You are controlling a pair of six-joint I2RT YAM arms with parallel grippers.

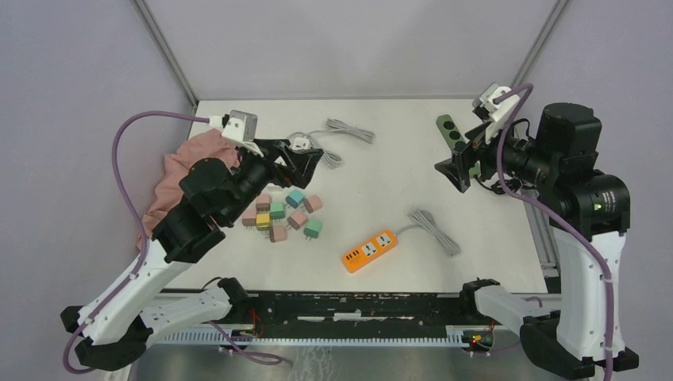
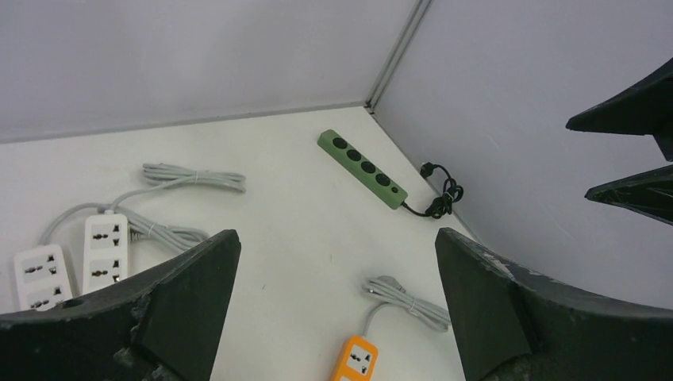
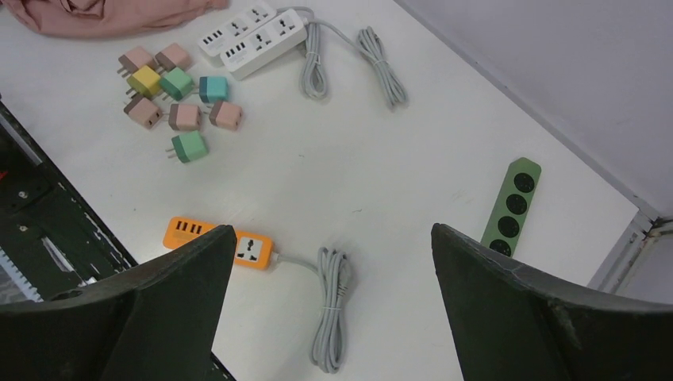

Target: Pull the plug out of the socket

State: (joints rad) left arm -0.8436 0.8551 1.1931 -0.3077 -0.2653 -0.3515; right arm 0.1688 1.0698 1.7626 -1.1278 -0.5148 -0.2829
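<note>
An orange power strip (image 1: 370,250) lies on the white table near the front middle, its sockets empty; it also shows in the left wrist view (image 2: 355,361) and the right wrist view (image 3: 252,249). Two white strips (image 3: 254,32) lie at the back, partly under my left gripper (image 1: 308,161). A green strip (image 1: 451,131) lies at the back right. Several loose coloured plugs (image 1: 284,216) lie in a cluster. I see no plug seated in any socket. My left gripper (image 2: 337,234) is open and empty above the table. My right gripper (image 1: 451,176) is open, empty and raised (image 3: 333,228).
A pink cloth (image 1: 186,171) is bunched at the table's left edge. The orange strip's coiled grey cable (image 1: 435,230) lies right of it. The white strips' coiled cables (image 1: 349,129) lie at the back. The green strip's black cable (image 2: 440,194) lies by the right wall.
</note>
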